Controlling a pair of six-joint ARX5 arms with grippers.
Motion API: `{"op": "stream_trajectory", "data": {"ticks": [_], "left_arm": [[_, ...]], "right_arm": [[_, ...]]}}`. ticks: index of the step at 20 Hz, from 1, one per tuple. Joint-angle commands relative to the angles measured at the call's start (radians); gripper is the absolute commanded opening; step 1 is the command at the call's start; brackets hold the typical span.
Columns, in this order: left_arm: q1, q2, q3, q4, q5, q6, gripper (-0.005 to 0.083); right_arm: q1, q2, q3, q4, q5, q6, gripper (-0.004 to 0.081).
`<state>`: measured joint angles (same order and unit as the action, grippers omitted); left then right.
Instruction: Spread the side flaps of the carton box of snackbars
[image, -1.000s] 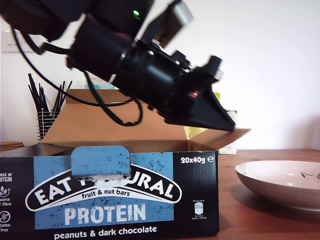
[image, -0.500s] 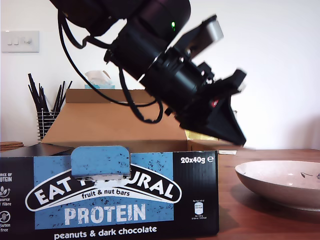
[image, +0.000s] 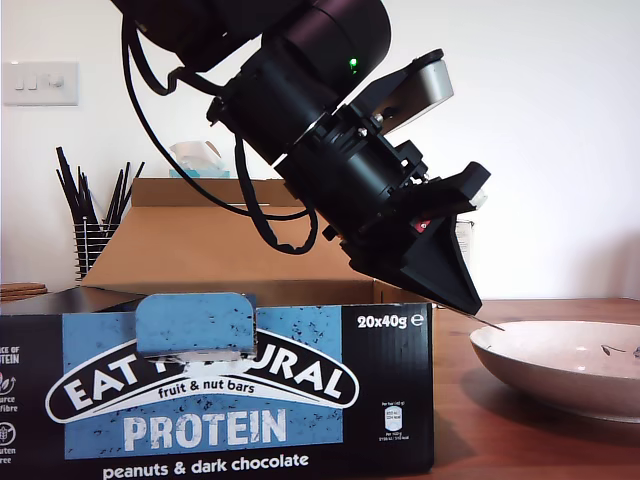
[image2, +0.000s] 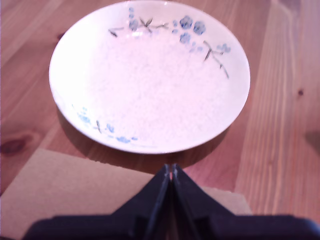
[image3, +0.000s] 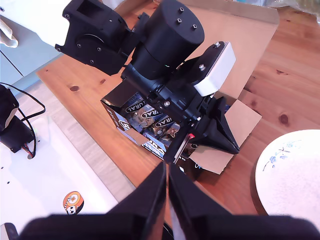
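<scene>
- The carton box of snackbars (image: 240, 390) sits on the wooden tabletop (image: 520, 440), at the exterior view's left, lid raised behind.
- One side flap (image3: 227, 137) lies spread outward toward the white bowl (image: 570, 365).
- My first end effector (image: 470, 300) presses on that flap, tips clenched together, grasping nothing.
- My second end effector (image3: 167, 172) hovers high above, likewise clenched.

— What are you working on?
— A brown knotty wooden table (image: 540, 450).
— What stands on it?
— You have the large black-and-blue cardboard carton box of snackbars (image: 215, 395) resting directly on the wood, and just beside it, towards the exterior view's right, a shallow white ceramic bowl with blue flowers (image2: 150, 75)
</scene>
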<state>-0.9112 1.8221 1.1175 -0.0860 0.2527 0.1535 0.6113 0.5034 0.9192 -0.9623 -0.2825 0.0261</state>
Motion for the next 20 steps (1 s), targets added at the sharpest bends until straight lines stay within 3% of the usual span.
{"op": "stream_trajectory", "data": {"ticks": [1,5,8,13,16,18,20], "left_arm": [[-0.002,0.037,-0.031,-0.046,-0.011,0.005,-0.0021],[-0.002,-0.006,0.016,-0.072,-0.016,-0.001,-0.0021],[-0.002,-0.088,0.043,-0.152,-0.061,-0.070,-0.0021],[-0.002,-0.251,0.043,-0.420,-0.294,-0.266,-0.0021],[-0.002,-0.338,0.043,-0.539,-0.262,-0.359,-0.0006],[-0.001,-0.372,0.047,-0.581,-0.293,-0.388,0.0122],[-0.001,-0.383,0.081,-0.678,-0.347,-0.515,0.0377]], "right_arm": [[0.005,-0.002,0.006,0.006,-0.006,-0.002,-0.0013],[0.005,-0.002,0.006,0.006,-0.006,-0.008,-0.0013],[0.005,-0.002,0.006,0.006,-0.004,-0.012,-0.0013],[0.005,-0.002,0.006,0.005,0.003,-0.061,-0.0013],[0.004,-0.002,0.006,0.017,0.004,-0.061,-0.0013],[0.005,-0.002,0.006,0.028,0.004,-0.061,-0.0013],[0.005,-0.002,0.006,0.029,0.003,-0.061,-0.0013]]}}
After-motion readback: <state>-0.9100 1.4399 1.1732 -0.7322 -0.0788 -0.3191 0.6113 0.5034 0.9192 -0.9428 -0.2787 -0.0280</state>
